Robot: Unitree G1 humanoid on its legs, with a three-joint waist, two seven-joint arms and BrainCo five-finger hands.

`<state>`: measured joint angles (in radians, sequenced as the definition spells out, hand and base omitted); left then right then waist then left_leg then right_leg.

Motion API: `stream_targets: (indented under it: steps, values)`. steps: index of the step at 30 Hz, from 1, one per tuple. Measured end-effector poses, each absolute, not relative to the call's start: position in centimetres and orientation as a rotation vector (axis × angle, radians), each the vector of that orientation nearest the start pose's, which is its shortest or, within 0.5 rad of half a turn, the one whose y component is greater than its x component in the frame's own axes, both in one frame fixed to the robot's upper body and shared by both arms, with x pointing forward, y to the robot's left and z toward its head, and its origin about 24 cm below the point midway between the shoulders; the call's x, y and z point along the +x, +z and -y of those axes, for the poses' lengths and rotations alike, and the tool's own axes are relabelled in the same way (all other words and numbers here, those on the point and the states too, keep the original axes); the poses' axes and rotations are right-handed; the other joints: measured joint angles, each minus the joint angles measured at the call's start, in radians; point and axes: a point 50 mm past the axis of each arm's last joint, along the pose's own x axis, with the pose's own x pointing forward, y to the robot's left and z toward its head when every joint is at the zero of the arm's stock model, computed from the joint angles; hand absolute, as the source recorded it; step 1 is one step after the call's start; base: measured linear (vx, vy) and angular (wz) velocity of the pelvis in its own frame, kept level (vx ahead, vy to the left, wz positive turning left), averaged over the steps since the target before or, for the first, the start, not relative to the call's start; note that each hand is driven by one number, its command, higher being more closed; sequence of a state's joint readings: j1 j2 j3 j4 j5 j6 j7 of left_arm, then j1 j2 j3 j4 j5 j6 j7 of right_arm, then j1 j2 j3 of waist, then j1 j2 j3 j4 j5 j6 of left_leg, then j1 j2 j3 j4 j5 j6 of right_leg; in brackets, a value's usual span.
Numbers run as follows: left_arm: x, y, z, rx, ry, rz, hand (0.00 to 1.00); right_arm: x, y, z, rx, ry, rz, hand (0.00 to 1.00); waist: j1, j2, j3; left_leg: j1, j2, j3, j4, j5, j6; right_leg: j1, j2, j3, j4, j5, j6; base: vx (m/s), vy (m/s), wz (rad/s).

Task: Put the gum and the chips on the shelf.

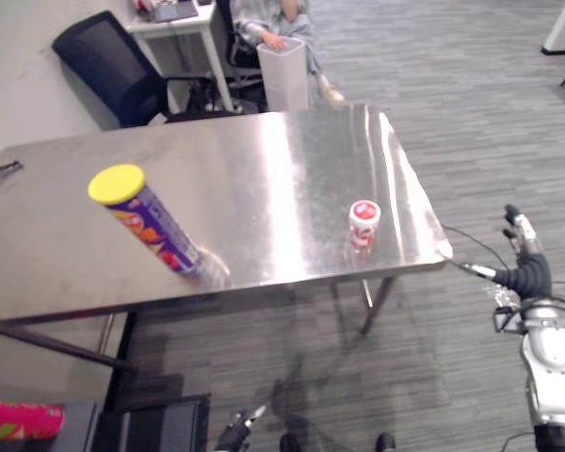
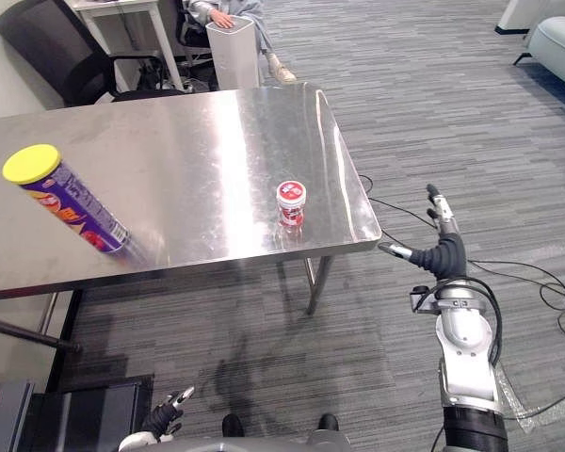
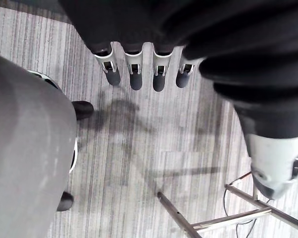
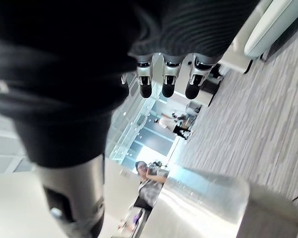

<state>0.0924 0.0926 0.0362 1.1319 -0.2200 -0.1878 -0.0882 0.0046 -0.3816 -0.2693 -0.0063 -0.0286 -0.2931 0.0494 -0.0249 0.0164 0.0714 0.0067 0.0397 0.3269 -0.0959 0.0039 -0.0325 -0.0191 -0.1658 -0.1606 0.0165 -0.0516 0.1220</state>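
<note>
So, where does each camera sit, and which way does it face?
Left eye view: on the head, looking down at the steel table with the chips can and gum tub; right hand at right.
Right eye view: same scene, slightly shifted; left hand at the bottom.
Left wrist view: along the left hand's fingers, down at the floor.
Right wrist view: along the right hand's fingers, toward the table's corner and a seated person.
</note>
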Motion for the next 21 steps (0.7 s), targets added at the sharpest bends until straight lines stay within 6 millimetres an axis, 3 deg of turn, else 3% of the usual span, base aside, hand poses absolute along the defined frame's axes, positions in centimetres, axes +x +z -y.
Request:
stream_targets:
  steps: [6, 14, 17, 21]
  values:
    - [8.8, -16.2, -19.1, -0.159, 0.166, -1.009, 0.0, 24.9, 9.7, 23.3, -0.315, 0.019, 0.318, 0.0, 0.005, -0.002, -0.002, -0.005, -0.011, -0.026, -0.001, 0.01, 0.011, 0.005, -0.01, -0.023, -0.001, -0.001, 0.0, -0.04, 0.001, 0.11]
    - [8.8, -16.2, -19.2, -0.159, 0.174, -1.009, 0.0, 27.6, 9.0, 21.8, -0.215, 0.038, 0.285, 0.0, 0.008, -0.003, -0.002, -0.021, -0.015, -0.057, -0.004, 0.027, 0.015, 0.006, -0.012, -0.052, -0.001, -0.001, 0.0, -0.03, 0.0, 0.11]
    - [9.2, -16.1, -19.1, -0.16, 0.175, -1.003, 0.0, 28.5, 8.5, 21.5, -0.195, 0.032, 0.248, 0.0, 0.028, -0.003, -0.002, -0.024, -0.012, -0.063, -0.005, 0.03, 0.014, 0.008, -0.008, -0.056, -0.002, 0.0, -0.001, 0.0, -0.011, 0.08]
    - [9.1, -16.1, -19.2, -0.158, 0.187, -1.005, 0.0, 29.7, 8.6, 20.5, -0.132, 0.018, 0.251, 0.0, 0.03, -0.004, -0.002, -0.024, -0.012, -0.064, -0.005, 0.03, 0.014, 0.011, -0.007, -0.058, -0.006, 0.0, -0.001, 0.0, 0.0, 0.0]
